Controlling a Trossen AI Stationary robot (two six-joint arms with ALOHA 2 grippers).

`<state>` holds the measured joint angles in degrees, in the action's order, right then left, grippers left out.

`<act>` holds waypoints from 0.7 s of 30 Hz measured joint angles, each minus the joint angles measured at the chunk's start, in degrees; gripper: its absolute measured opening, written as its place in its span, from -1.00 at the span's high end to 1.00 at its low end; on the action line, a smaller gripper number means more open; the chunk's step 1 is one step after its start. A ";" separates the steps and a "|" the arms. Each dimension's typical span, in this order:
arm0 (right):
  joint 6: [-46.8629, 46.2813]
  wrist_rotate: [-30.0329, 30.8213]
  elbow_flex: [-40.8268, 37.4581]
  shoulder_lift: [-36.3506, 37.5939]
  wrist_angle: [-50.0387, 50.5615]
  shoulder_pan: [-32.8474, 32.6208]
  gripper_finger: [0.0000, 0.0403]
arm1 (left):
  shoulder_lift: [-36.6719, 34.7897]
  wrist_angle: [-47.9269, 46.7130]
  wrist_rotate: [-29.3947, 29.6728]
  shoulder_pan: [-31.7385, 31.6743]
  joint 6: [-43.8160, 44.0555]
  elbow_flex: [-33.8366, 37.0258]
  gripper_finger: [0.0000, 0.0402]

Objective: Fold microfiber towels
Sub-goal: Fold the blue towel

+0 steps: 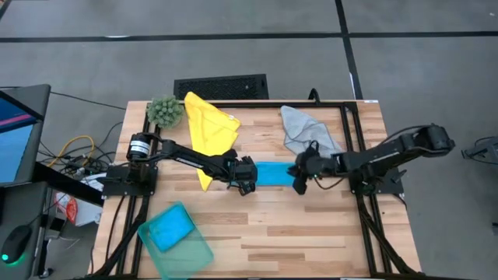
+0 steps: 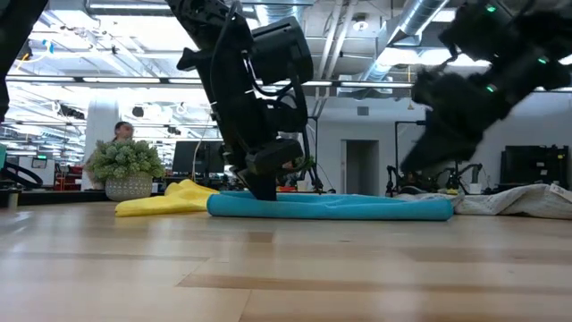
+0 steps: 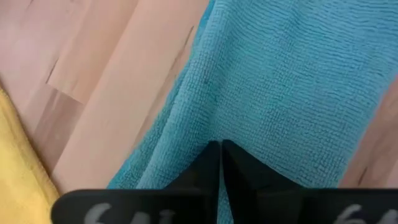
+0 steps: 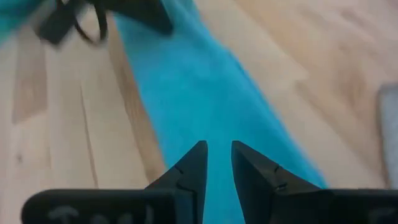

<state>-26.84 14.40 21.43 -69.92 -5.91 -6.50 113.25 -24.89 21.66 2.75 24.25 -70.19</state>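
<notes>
A bright blue towel (image 1: 272, 173) lies on the table as a long folded strip between my two grippers; it also shows in the low view (image 2: 357, 207). My left gripper (image 1: 247, 180) is shut at the strip's left end. My right gripper (image 1: 299, 180) stands just above the strip's right end, fingers a little apart and holding nothing; its wrist view shows the strip (image 4: 186, 93) under them. A yellow towel (image 1: 208, 128) lies crumpled at the far left. A light grey towel (image 1: 305, 128) lies crumpled at the far right. My left gripper is shut on the blue towel near its left end (image 3: 205, 118), coming from above and pointing down. A crease in the cloth runs up to the fingertips (image 3: 214, 155). The fingers hide how many layers are caught. The towel lies flat on the table.
A fuzzy green plant ball (image 1: 164, 110) sits at the far left corner. A teal see-through bin (image 1: 175, 237) with teal cloth in it stands at the near left. A black frame (image 1: 350, 117) runs round the table. Bare wood lies at the near right.
</notes>
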 joint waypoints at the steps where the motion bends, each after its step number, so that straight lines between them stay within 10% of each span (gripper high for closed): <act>1: -1.33 0.81 -0.55 -0.76 0.00 -1.38 0.52 | 0.00 0.01 -0.04 -0.03 0.18 0.00 0.94; 16: -7.23 3.95 -4.68 -8.08 -3.40 -7.19 0.52 | -0.69 -4.38 -1.77 -0.30 -0.54 -3.43 0.94; 21: -7.70 3.82 -4.74 -7.61 -3.51 -7.19 0.52 | -4.30 -10.06 5.93 0.14 -3.69 -9.97 0.94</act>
<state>-34.54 18.22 16.69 -77.54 -9.42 -13.69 108.95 -34.96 27.59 2.89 20.56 -80.17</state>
